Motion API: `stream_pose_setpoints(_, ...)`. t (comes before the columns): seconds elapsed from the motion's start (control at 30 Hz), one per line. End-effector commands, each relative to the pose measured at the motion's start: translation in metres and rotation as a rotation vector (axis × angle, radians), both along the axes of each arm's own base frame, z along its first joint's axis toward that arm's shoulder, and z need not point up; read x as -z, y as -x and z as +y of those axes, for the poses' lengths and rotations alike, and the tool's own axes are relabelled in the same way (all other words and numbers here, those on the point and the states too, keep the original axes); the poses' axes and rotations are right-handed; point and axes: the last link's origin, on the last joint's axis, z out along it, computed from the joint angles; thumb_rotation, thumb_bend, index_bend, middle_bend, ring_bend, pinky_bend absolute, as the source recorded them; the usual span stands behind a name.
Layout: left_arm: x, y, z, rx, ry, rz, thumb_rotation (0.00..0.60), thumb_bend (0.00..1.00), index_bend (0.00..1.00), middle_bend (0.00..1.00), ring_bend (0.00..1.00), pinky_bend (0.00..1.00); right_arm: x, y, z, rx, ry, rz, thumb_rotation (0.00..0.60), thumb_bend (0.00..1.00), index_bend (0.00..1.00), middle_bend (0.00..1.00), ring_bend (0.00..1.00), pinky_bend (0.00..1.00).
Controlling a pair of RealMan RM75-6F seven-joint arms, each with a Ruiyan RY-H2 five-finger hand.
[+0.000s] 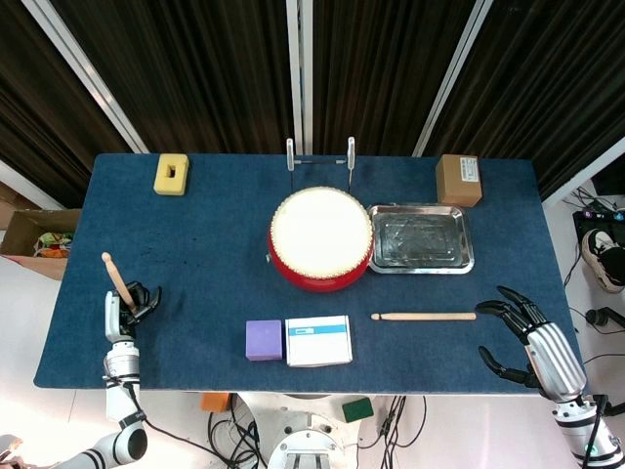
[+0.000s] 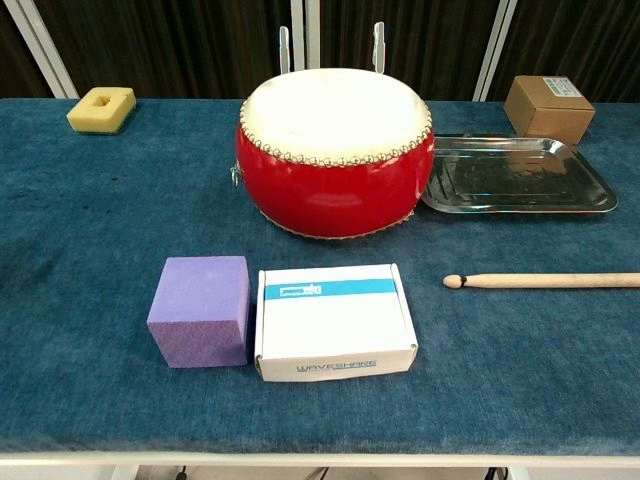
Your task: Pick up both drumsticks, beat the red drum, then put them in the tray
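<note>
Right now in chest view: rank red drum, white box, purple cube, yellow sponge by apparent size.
1. red drum
2. white box
3. purple cube
4. yellow sponge

The sponge sits farthest from the camera, so its true size is unsure.

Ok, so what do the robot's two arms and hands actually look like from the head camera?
Both are silver metal and black. The right hand has dark, slender, segmented fingers on a ribbed silver cylindrical forearm. The left hand is black and compact above a silver wrist of stacked rings, ending in a rounded grey joint. Both show a loose cable but no readable marking.
</note>
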Motion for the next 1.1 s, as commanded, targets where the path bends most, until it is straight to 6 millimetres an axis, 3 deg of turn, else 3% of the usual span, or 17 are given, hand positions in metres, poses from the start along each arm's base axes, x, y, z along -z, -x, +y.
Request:
stream_pose_setpoints(0.03, -0.003, 0.001, 0.005, 0.03, -0.007, 0.112, 0.6, 0.58, 0.95, 1.0, 1.0, 1.0, 0.0, 0.001, 0.0, 0.007, -0.004, 0.002, 0.6, 0.33, 0.31, 0.31, 0.09, 0.2)
stream_pose_setpoints(0.33, -0.029, 0.002, 0.005, 0.194, 0.008, 0.62, 0.6, 0.64, 1.0, 1.0, 1.0, 1.0, 0.013, 0.009, -0.006, 0.121, -0.126, 0.15, 0.6, 0.33, 0.31, 0.32, 0.11, 0.22)
stream_pose_setpoints(0.6, -0.072, -0.012, 0.003, 0.29, -0.048, 1.078, 0.6, 0.64, 1.0, 1.0, 1.0, 1.0, 0.058, -0.002, -0.043, 0.115, -0.185, 0.393, 0.6, 0.34, 0.33, 0.34, 0.13, 0.26)
stream_pose_setpoints(0.8, -0.09, -0.035, 0.001, 0.33, -0.054, 1.253, 0.6, 0.64, 1.0, 1.0, 1.0, 1.0, 0.094, -0.009, -0.072, 0.09, -0.147, 0.561, 0.6, 0.34, 0.34, 0.34, 0.13, 0.26)
stream_pose_setpoints(1.1, -0.102, -0.07, -0.005, 0.365, -0.023, 1.321, 0.6, 0.64, 1.0, 1.0, 1.0, 1.0, 0.151, -0.023, -0.091, 0.056, -0.149, 0.672, 0.6, 0.34, 0.41, 0.29, 0.08, 0.26)
